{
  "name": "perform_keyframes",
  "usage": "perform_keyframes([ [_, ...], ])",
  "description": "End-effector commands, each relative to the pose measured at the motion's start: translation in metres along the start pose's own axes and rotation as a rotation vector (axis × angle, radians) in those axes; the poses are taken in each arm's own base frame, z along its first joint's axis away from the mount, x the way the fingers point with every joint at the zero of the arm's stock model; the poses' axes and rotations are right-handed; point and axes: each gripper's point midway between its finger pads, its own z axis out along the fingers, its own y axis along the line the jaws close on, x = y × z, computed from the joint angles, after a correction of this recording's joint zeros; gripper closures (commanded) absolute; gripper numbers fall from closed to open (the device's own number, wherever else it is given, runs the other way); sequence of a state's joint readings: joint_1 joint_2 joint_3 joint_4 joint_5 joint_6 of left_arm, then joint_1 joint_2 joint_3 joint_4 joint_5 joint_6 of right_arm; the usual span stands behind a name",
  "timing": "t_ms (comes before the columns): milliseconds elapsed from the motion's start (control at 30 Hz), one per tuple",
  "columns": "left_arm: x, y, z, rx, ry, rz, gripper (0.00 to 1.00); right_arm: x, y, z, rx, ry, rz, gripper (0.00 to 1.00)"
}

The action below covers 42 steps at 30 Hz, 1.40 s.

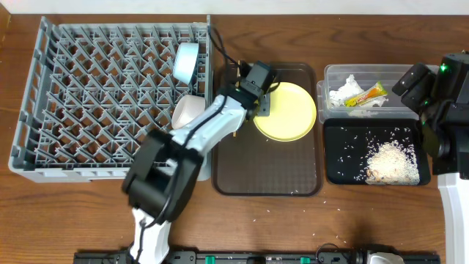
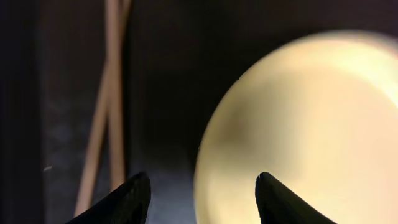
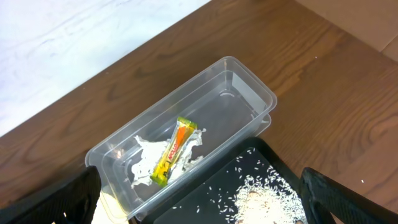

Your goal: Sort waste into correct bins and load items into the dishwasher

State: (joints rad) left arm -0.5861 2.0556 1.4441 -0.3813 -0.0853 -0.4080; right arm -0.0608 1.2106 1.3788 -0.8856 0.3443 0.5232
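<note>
My left gripper [image 1: 254,94] is open and low over the brown serving tray [image 1: 267,180]. In the left wrist view its fingers [image 2: 202,186] straddle the left rim of the yellow plate [image 2: 305,124], also seen from overhead [image 1: 292,111]. The wooden chopsticks [image 2: 106,106] lie on the tray left of the fingers. The light blue bowl [image 1: 187,60] and white bowl [image 1: 188,110] stand in the grey dish rack [image 1: 88,95]. My right gripper [image 3: 199,202] is open and empty above the clear tub [image 3: 242,93], which holds the wrapper [image 3: 173,151] and tissue [image 3: 144,163]. Rice [image 1: 392,161] lies in the black tray [image 1: 337,150]. The cup is out of view.
A few loose rice grains [image 1: 258,218] lie on the wooden table in front of the brown tray. My left arm [image 1: 190,147] stretches across the rack's right edge. My right arm [image 1: 451,125] stands at the far right beside the bins.
</note>
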Motion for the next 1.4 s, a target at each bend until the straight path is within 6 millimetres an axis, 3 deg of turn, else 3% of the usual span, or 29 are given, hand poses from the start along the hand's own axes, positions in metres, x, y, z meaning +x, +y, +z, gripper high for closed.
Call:
perform_keyframes([
  [0, 0.010, 0.004, 0.022, -0.023, 0.020, 0.089, 0.44, 0.001, -0.002, 0.002, 0.010, 0.001, 0.015, 0.01],
  [133, 0.002, 0.008, 0.023, -0.055, -0.015, 0.111, 0.44, 0.001, -0.002, 0.002, 0.010, 0.001, 0.015, 0.01],
  [300, 0.015, 0.013, 0.045, -0.077, 0.015, 0.179, 0.44, 0.001, -0.002, 0.002, 0.011, 0.002, 0.015, 0.01],
  [600, 0.017, 0.003, 0.047, -0.028, 0.022, 0.180, 0.48, 0.001, -0.002, 0.002, 0.011, 0.002, 0.015, 0.01],
  [633, 0.019, -0.002, 0.047, -0.001, 0.031, 0.179, 0.50, 0.001, -0.002, 0.002, 0.011, 0.002, 0.015, 0.01],
  [667, 0.020, -0.004, 0.047, 0.011, 0.038, 0.179, 0.73, 0.001, -0.002, 0.002, 0.011, 0.002, 0.015, 0.01],
  [733, 0.021, -0.003, 0.047, 0.010, 0.040, 0.179, 0.92, 0.001, -0.002, 0.002, 0.011, 0.002, 0.014, 0.01],
  [933, 0.019, -0.004, 0.045, 0.011, 0.036, 0.179, 0.92, 0.001, -0.002, 0.002, 0.011, 0.002, 0.015, 0.01],
  [1100, 0.000, -0.002, 0.023, -0.011, -0.023, 0.195, 0.93, 0.001, -0.002, 0.002, 0.011, 0.002, 0.015, 0.01],
  [1367, -0.038, 0.016, -0.034, -0.126, -0.153, 0.213, 0.92, 0.001, -0.002, 0.002, 0.011, 0.002, 0.015, 0.01],
])
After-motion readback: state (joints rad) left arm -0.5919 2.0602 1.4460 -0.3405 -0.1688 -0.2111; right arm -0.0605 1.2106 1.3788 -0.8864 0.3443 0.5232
